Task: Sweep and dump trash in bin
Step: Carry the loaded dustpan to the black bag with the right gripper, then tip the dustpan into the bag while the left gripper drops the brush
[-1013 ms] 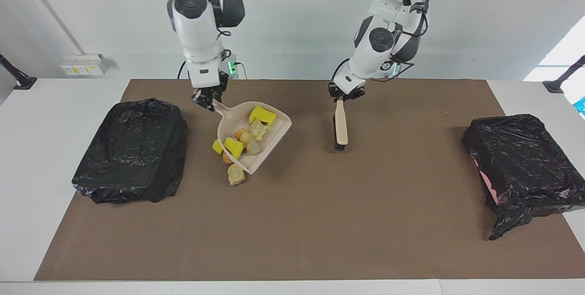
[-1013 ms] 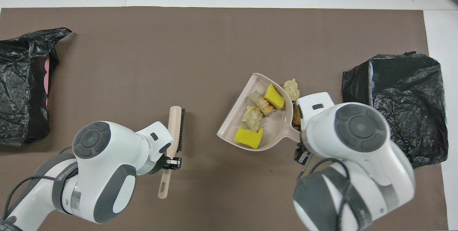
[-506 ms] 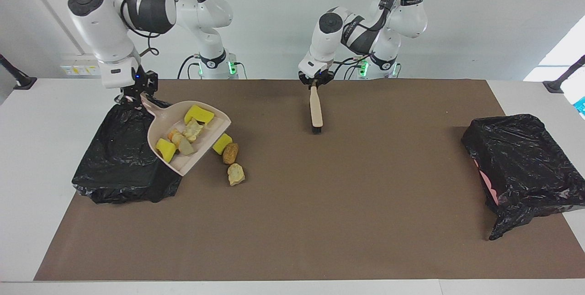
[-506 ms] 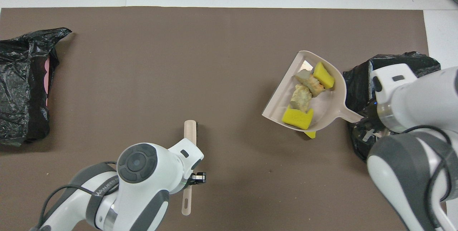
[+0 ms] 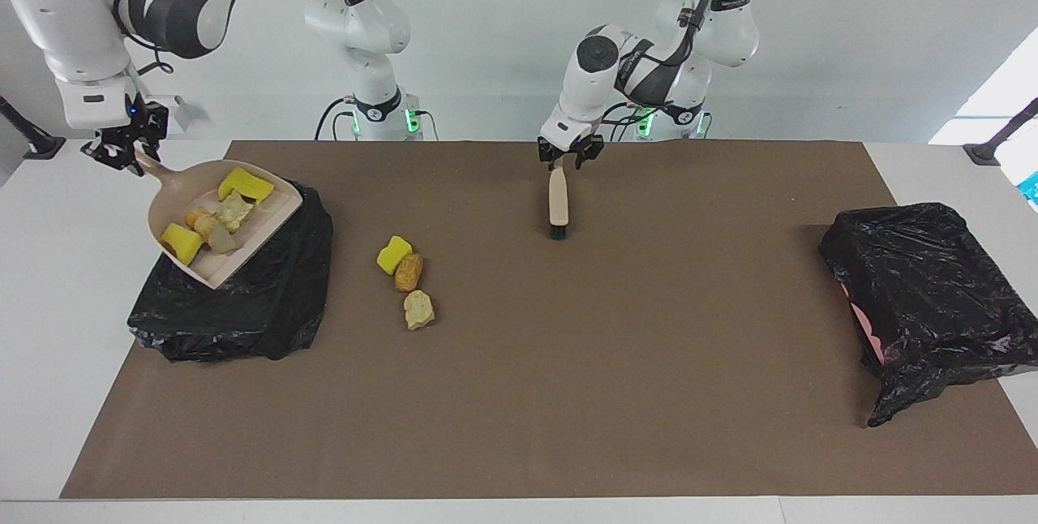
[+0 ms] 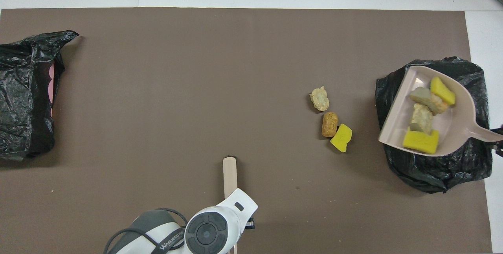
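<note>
Right gripper (image 5: 122, 152), in your facing view's upper corner, clamps the dustpan (image 5: 243, 242), holding trash (image 5: 212, 214) over the bagged bin (image 5: 268, 297). You can't tell the left gripper's grip above the brush (image 5: 558, 204), top centre. Three loose pieces (image 5: 408, 281) lie mid-frame.

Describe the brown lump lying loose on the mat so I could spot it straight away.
Start at the black-bagged bin under the dustpan. Beside it, three loose pieces lie in a short row on the brown mat. The orange-brown lump is the middle one, between a yellow sponge chunk and a paler beige lump.
</note>
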You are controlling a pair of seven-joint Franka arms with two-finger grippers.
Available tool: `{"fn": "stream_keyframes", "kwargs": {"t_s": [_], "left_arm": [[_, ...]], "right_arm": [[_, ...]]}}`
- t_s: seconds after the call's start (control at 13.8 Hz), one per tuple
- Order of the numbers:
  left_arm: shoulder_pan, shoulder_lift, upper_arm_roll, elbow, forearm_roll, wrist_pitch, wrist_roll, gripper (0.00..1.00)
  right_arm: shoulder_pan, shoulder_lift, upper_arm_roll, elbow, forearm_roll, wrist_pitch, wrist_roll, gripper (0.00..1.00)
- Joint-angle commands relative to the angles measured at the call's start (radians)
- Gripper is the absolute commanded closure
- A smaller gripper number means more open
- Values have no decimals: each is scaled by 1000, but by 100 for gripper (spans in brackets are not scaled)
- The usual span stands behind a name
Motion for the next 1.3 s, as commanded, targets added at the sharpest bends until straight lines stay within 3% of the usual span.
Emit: {"fn": "stream_keyframes", "kwargs": {"t_s": [0.0, 0.51, 1.01, 1.23], "left_arm": [[147, 89, -2, 122, 17, -58, 120, 0], [456, 249, 3, 363, 63, -132, 383, 0], [779, 246, 7, 448, 65, -268, 884, 0], [824, 245, 9, 545, 63, -378, 878, 0]], "right_arm": [[0, 18, 14, 15, -106, 48, -39, 100], [102, 18, 27, -18, -430, 88, -47, 100], [156, 47, 29, -34, -626, 111, -56, 100], [199, 47, 29, -26, -709, 91, -59, 100]]}}
